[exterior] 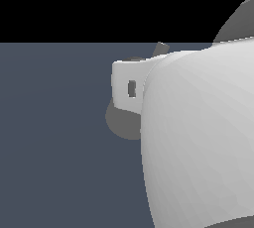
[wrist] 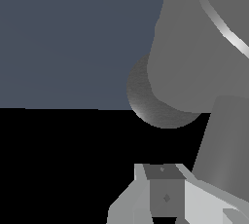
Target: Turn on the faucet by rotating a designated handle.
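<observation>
Starting at the pincer [wrist: 163,179]: shows only one dark pad between pale housing in the wrist view, so cannot tell whether spread or pressed together. Grips nothing that can be seen. Sits close under the faucet [wrist: 194,57], near it but, to judge from this view, not touching.

Outward from there: fills the wrist view's far side as a thick matte grey barrel, with a darker rounded end [wrist: 155,103] bulging from beneath it. Runs slantwise across that view along its long axis, flat face out of sight. Carries a thin bright streak [wrist: 226,28] across the barrel, probably the handle, though too partial to be sure; seems to lie crosswise to the barrel and point away off the picture's edge. Leaves its free tip hidden.

In the exterior view, mostly blocked by the white arm [exterior: 198,138]; the dark round patch [exterior: 121,123] that peeks out below the arm's pale end block is part of the arm.

For the step in hand, an approach to the handle: aim for the rod near its outer tip, not the barrel. Come in with the pads set across the rod, then push around the barrel's axis rather than along it. Keep clear of the rounded end to avoid a jam.
</observation>
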Action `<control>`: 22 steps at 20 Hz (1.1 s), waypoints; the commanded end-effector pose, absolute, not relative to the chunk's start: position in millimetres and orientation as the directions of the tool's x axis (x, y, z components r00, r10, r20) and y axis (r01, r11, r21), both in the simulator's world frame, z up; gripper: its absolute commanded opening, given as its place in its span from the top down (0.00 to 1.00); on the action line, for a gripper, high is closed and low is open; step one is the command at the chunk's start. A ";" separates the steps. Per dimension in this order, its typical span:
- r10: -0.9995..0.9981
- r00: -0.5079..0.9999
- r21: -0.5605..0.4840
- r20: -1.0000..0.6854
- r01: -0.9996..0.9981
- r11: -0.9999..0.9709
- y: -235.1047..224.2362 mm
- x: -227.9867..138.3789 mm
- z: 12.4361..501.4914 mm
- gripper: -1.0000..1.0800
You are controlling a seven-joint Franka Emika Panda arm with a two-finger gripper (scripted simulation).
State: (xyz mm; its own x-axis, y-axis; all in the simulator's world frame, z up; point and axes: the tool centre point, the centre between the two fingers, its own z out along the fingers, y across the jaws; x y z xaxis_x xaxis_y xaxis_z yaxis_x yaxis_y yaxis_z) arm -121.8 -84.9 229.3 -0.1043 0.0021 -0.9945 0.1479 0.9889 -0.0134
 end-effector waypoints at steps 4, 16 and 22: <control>0.019 -0.045 0.015 -0.999 0.093 0.996 -38.3 -112.9 263.5 1.00; 0.015 -0.002 0.015 -1.000 0.072 0.997 0.4 -108.0 285.6 1.00; -0.020 -0.075 -0.030 -0.997 0.139 0.990 -28.8 -114.9 233.7 1.00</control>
State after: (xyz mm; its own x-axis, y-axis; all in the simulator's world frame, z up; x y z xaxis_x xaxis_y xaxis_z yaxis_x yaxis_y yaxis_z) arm -116.9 -45.7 231.9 -0.0656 -0.0384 -0.9971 0.1626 0.9855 -0.0487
